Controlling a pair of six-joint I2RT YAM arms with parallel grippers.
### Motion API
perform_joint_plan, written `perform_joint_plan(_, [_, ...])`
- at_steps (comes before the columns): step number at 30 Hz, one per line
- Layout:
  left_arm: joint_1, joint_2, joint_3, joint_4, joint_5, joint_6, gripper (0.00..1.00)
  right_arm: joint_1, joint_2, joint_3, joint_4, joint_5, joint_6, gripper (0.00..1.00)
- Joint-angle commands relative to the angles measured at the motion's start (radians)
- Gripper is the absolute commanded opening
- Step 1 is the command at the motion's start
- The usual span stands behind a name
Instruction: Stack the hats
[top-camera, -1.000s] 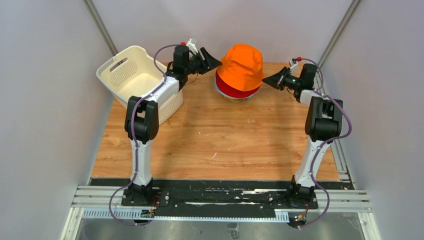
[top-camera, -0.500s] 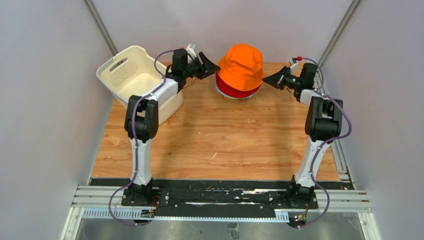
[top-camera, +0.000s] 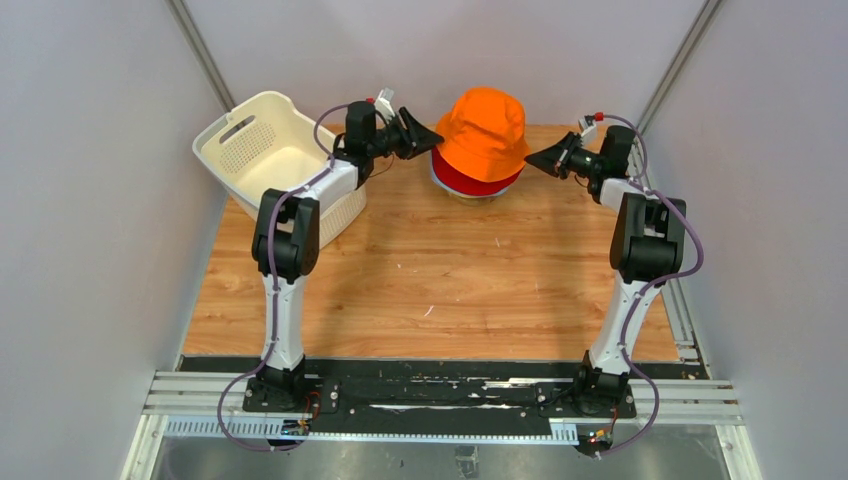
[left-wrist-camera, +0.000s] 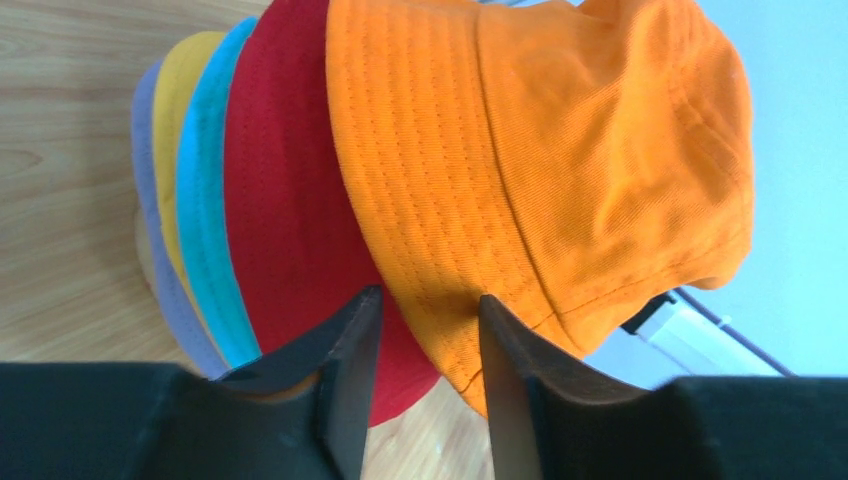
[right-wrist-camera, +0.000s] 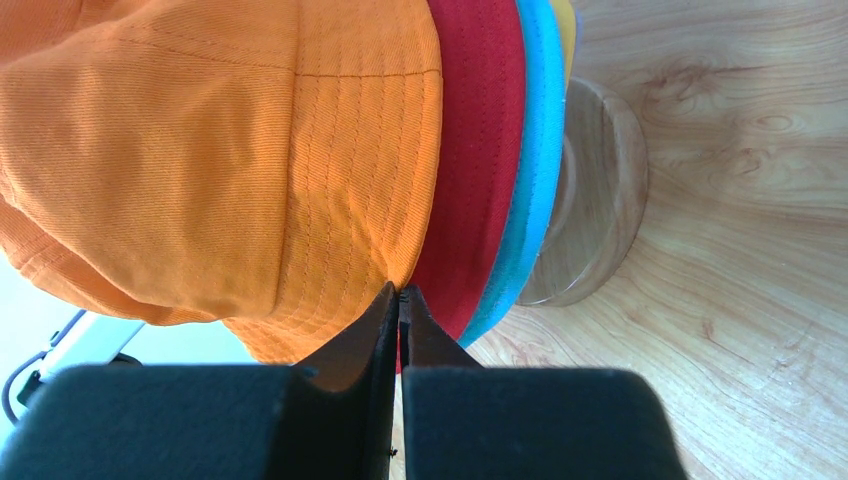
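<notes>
Over on the wooden table (top-camera: 430, 290), the biggest thing is the white perforated basket (top-camera: 262, 150), parked at the far left corner and tilted a bit.

Far middle of the table is where the hats are, all five piled on a round wooden stand (right-wrist-camera: 600, 200). The orange hat (top-camera: 484, 130) is on top. Under it come the red hat (top-camera: 470, 182), the teal hat (left-wrist-camera: 205, 230) and the yellow hat (left-wrist-camera: 180, 100), with the lavender hat (left-wrist-camera: 145, 150) at the bottom. From above you mostly see orange and red; the wrist cams show the rest of the brims fanned out like a rainbow.

Both arms are reaching in at the pile from either side. The left gripper (left-wrist-camera: 425, 310) is at the left side of the stack. Its fingers are spread, and the edge of the orange brim sits in the gap, not squeezed. The right gripper (right-wrist-camera: 400, 292) is at the right side. Its fingers are pressed tight together, and the tips are right up against the edge of the orange brim. I can't tell whether any fabric is actually caught in there.
</notes>
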Motion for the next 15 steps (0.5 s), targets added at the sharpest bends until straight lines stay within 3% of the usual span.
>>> perform_joint_plan(1, [0.002,0.024,-0.029,0.144,0.046,-0.071,0.39,0.011,-0.007,0.033,0.017,-0.003,-0.008,0.01])
perform_joint_plan(8, [0.004,0.026,-0.061,0.23,0.043,-0.116,0.09,0.009,-0.004,0.033,0.021,-0.004,-0.007,0.0])
perform_joint_plan(12, [0.01,0.011,-0.099,0.222,0.02,-0.095,0.01,0.009,-0.004,0.031,0.023,-0.002,-0.008,0.0])
perform_joint_plan(15, [0.014,-0.003,-0.114,0.121,-0.014,-0.013,0.0,0.009,-0.002,0.027,0.022,0.001,-0.01,0.01])
